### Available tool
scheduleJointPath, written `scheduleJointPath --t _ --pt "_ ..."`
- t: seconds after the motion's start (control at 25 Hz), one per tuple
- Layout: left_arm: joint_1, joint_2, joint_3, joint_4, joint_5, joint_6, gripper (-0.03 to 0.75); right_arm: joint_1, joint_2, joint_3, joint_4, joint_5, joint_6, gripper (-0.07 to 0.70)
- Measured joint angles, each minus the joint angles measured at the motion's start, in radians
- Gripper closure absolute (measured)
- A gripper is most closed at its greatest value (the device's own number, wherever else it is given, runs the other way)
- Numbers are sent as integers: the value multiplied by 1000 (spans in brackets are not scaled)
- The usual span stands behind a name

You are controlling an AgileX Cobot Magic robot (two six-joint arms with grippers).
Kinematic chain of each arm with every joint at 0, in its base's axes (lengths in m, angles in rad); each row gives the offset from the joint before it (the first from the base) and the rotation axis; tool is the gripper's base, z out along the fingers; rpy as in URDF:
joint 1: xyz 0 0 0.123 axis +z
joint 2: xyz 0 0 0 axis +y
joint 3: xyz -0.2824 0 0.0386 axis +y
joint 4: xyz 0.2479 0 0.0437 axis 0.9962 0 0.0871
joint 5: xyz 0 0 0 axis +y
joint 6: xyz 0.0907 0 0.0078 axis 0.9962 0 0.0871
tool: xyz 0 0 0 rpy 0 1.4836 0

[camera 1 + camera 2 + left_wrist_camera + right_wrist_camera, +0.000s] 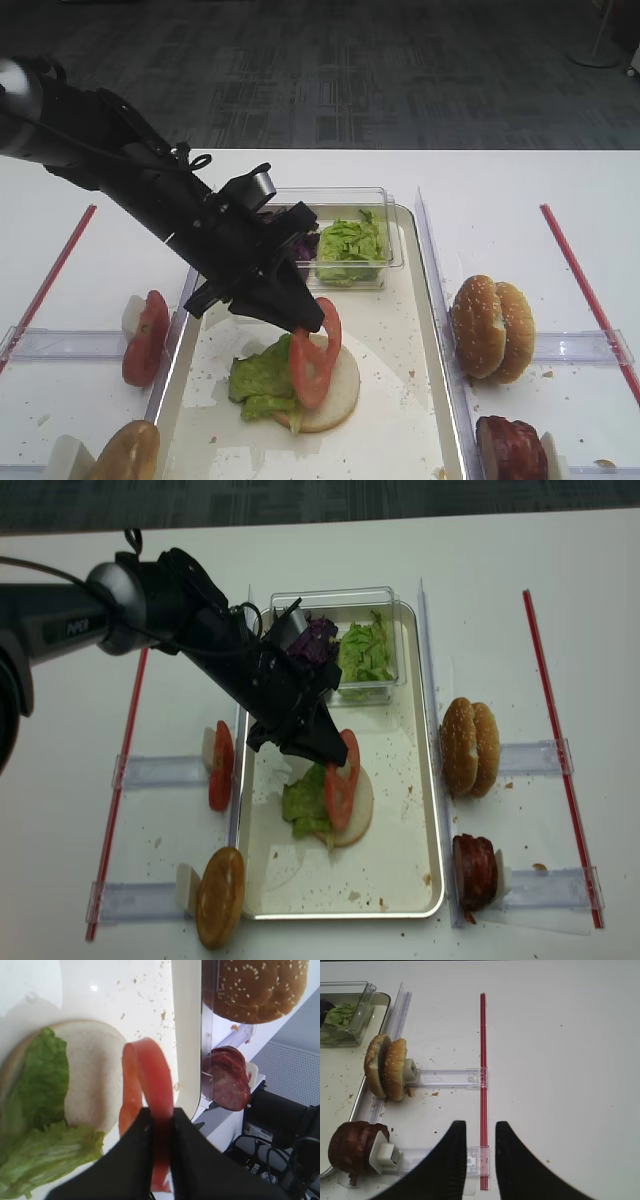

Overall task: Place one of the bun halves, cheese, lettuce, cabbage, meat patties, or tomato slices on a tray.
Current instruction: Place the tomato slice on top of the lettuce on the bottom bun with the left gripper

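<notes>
Pinching a tomato slice (150, 1090) by its rim, left gripper (159, 1125) is clamped on it; slice hangs on edge, looks thin, wet, floppy, tears easily. Just below: bun half (92, 1075) with lettuce (40, 1110) on the tray (400, 400). Right gripper (479, 1132) partly open, empty, over the desk (560, 1060).

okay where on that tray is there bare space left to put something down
The tray is bare along its right side, between the bun half and the right rim, and across the near end below the lettuce. It is crowded at the middle, where the left gripper holds a tomato slice, and at the far end with the plastic tub.
</notes>
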Motion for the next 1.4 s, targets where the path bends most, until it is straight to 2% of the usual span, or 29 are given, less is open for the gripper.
scheduleJointPath --t 0.72,1.4 --pt "0 2 0 -7 0 62 674 0 0 0 0 0 0 438" --pt "0 49 0 -48 -4 67 674 0 0 0 0 0 0 438"
